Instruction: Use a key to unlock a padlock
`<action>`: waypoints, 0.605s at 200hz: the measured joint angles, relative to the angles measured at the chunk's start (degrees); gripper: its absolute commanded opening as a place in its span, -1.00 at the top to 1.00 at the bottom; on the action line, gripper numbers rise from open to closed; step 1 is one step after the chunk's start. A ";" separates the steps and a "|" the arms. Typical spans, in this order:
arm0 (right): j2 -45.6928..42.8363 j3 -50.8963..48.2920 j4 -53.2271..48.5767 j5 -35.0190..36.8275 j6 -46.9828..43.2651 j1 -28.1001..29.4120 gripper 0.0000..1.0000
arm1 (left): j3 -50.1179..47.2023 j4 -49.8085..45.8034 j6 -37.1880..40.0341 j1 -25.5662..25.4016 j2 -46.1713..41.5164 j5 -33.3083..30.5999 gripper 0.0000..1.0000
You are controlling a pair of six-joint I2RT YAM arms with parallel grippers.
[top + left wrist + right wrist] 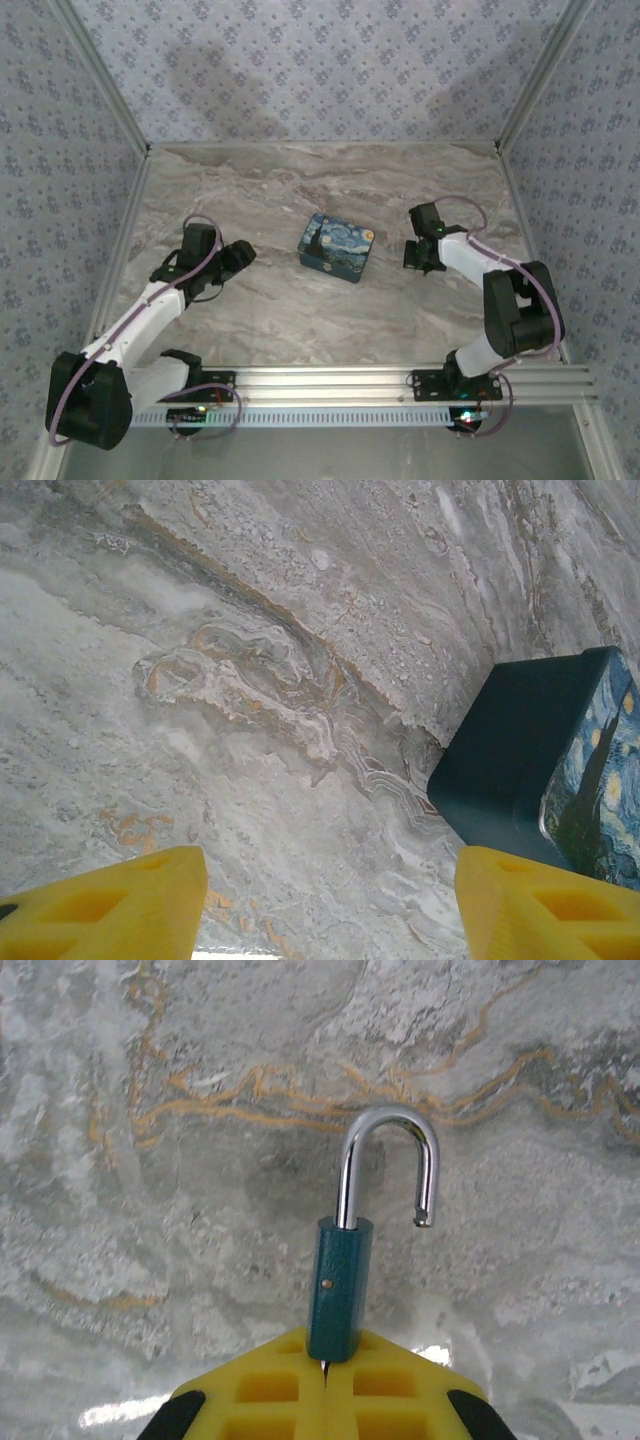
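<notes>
In the right wrist view a small teal padlock (pixel 338 1282) stands out from the tips of my right gripper (pixel 325 1372). Its chrome shackle (pixel 392 1130) is sprung open, one end hanging free beside the body. A thin metal sliver, the key (pixel 325 1367), shows between the shut yellow fingers (pixel 270 1390) right under the lock's base. The right gripper (pixel 418 262) hovers over the marble to the right of the painted box. My left gripper (pixel 240 256) is to the left of that box, open, yellow fingertips (pixel 110 905) wide apart over bare marble.
A blue box with a yellow-swirled night-sky print (pixel 337 247) sits mid-table between the arms; its dark side (pixel 520 750) is close to my left gripper's right finger. Patterned walls enclose the marble table (pixel 300 180) on three sides.
</notes>
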 measured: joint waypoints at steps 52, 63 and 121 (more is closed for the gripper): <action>4.55 1.81 -0.42 1.60 0.37 0.98 0.68 | -0.09 0.00 -0.02 0.00 0.00 0.00 -0.33; 5.20 2.47 -0.68 1.60 0.87 1.09 0.58 | -0.09 0.00 -0.02 0.00 0.00 0.00 -0.33; 3.48 4.59 -3.34 1.55 1.46 1.31 0.08 | -0.09 -0.04 0.00 0.02 0.00 -0.02 -0.40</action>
